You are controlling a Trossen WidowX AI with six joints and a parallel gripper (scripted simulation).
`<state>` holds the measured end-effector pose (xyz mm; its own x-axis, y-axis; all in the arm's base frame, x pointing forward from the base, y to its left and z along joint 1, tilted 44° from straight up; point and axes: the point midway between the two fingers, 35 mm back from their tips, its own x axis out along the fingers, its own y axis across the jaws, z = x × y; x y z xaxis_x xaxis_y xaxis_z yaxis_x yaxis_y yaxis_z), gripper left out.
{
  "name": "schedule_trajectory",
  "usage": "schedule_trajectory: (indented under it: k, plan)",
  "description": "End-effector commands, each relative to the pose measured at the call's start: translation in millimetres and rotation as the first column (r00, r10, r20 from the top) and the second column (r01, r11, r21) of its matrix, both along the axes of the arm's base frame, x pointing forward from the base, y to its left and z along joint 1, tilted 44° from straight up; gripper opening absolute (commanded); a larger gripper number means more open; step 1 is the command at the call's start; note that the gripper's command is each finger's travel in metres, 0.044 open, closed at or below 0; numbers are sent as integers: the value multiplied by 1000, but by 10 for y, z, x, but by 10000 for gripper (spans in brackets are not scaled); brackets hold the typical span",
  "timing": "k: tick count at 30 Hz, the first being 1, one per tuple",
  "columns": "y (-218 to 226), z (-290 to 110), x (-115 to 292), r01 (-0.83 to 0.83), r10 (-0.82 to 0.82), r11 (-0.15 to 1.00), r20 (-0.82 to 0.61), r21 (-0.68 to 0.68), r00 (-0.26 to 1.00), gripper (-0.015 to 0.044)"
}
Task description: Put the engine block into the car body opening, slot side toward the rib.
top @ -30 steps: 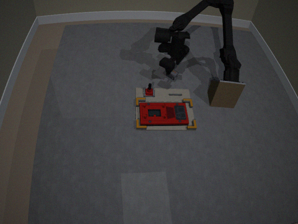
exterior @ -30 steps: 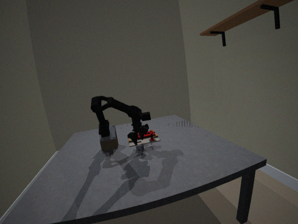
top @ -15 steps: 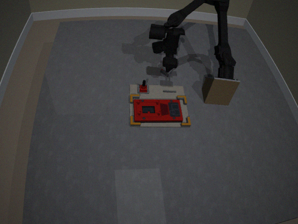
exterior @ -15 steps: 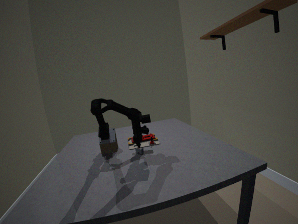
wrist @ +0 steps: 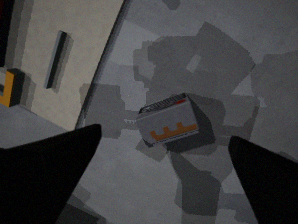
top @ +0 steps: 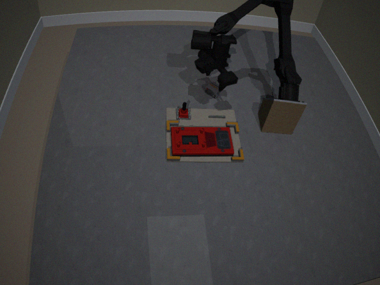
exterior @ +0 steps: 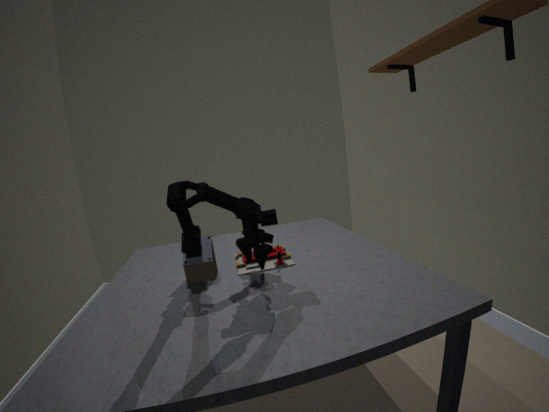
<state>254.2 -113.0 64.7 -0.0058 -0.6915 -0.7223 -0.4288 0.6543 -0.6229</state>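
Engine block, small grey box-shaped part with orange notched marking and red-trimmed edge: lying on grey matte table top, off the beige base plate, just beyond its far edge. Directly below black parallel-jaw gripper, framed between the 2 dark fingers in wrist view. Long axis tilted slightly against the line joining the fingers, orange notches facing the camera. Fingers spread wide, nothing between them. Red flat car body with dark notched rectangular opening seated inside 4 orange corner brackets, well apart from the block. Hard, angular faces; probably firm to pinch across the short sides after a straight descent.
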Motion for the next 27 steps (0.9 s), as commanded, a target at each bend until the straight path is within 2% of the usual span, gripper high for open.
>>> schedule_trajectory:
  k: [1, 11, 27]
  plan:
    - [-1, 17, -1, -81, 80, 997, -78, -3, 994, 440]
    - [15, 34, -1, -304, 303, 952, -294, 42, 907, 440]
    - [-132, -64, -31, -307, 306, 951, -298, 43, 904, 440]
